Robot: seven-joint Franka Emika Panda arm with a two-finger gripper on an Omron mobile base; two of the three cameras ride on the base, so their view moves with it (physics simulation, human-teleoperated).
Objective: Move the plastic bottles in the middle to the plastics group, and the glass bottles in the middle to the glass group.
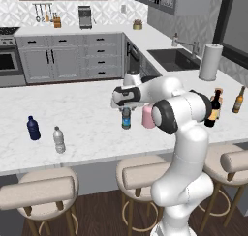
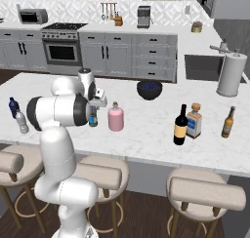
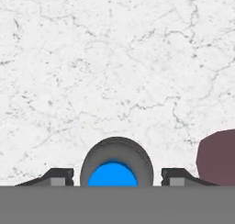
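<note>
White marble island counter (image 1: 87, 119), centre frame. I see 1 blue-capped bottle (image 3: 113, 175) standing mid-counter between my gripper (image 3: 112, 178) fingers, which flank it with gaps; grip: cannot tell. Pink bottle (image 2: 115, 117) just beside.

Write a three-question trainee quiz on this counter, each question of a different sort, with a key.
1. True or false: the wine bottle stands beside the amber liquor bottle.
2. Which bottle does the gripper straddle? A) pink bottle B) blue-capped bottle C) beer bottle
3. Fill in: the navy bottle and the grey-capped bottle stand near the counter's ____ end, as the left base view shows it.

Key:
1. True; they stand close together, near the beer bottle.
2. B; the blue-capped bottle sits between the fingertips, with a gap on each side. The pink bottle is next to it.
3. Left.
</note>
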